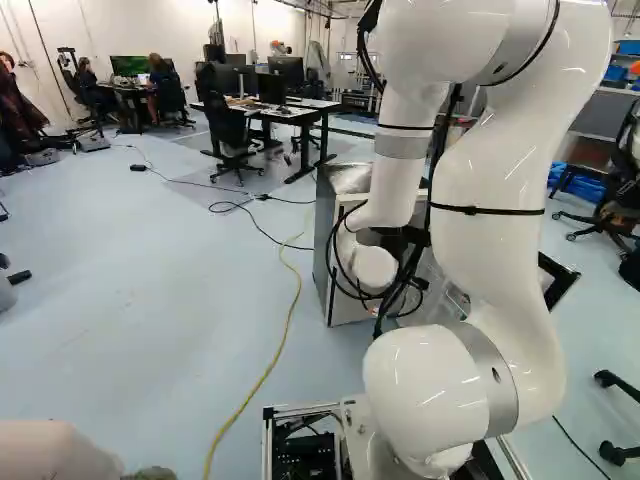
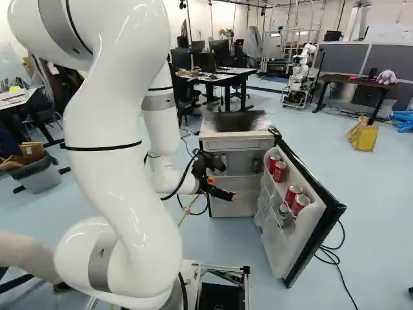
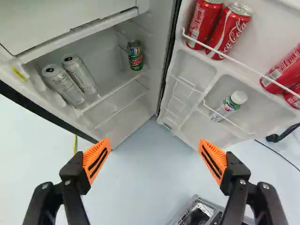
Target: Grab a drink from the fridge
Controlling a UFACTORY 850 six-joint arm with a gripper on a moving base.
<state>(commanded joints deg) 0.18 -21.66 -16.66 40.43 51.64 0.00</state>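
Observation:
In the right base view my gripper (image 2: 222,188) is in front of the fridge (image 2: 236,135), whose door (image 2: 302,248) is swung out. My gripper (image 3: 155,157) shows in the wrist view with its fingers wide apart and nothing between them. Ahead of it, two silver cans (image 3: 79,75) stand on the fridge's inner shelf, and a green-and-red can (image 3: 135,56) stands deeper in. The door's racks hold several red cans (image 3: 228,32) and a small bottle with a white cap (image 3: 228,106). In the left base view the arm hides most of the fridge's front.
A yellow cable (image 1: 270,366) runs along the floor beside the base. Black cables (image 2: 339,262) lie near the door. Desks (image 1: 290,112) and chairs stand beyond the fridge, and another robot (image 2: 299,81) stands at the back. A bin (image 2: 37,175) is at the left of the right base view.

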